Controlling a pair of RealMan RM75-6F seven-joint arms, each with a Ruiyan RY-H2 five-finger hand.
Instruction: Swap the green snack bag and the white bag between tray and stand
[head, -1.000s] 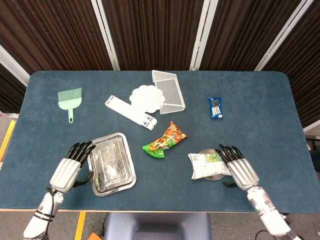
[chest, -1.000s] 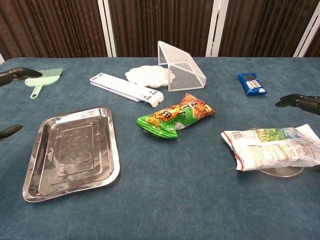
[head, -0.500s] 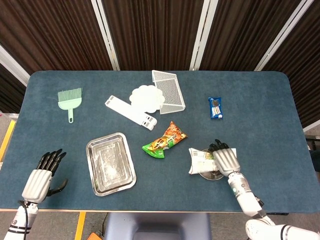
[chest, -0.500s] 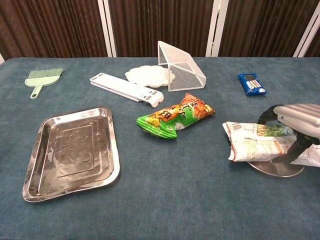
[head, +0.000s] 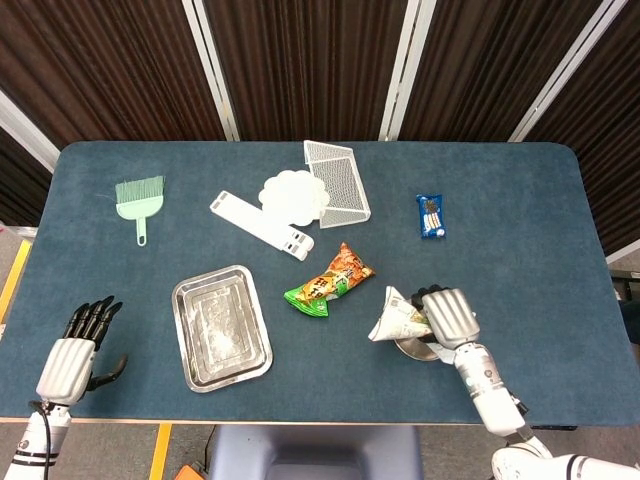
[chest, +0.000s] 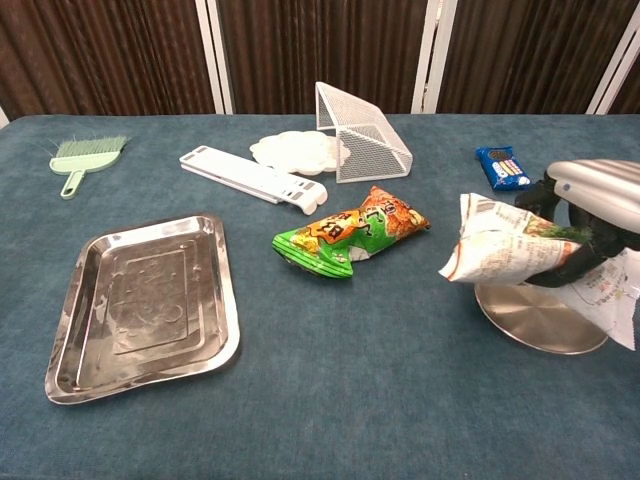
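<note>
Above stand (chest: 540, 318): right hand (chest: 590, 220), white bag (chest: 495, 243)

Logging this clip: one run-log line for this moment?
right hand: holds white bag above stand | left hand: open | tray: empty

Green-and-orange snack bag (chest: 348, 236), white bag (chest: 505, 256) with green print, silver tray (chest: 70, 340), blue packet (chest: 503, 167), mint-green brush (chest: 85, 157)

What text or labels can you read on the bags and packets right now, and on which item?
None reads clearly.
Crumpled white bag, held by the right hand: red and dark print, too small and creased.
Green and orange snack bag: large lettering, blurred.
Small blue packet: white marks, too small.
</note>
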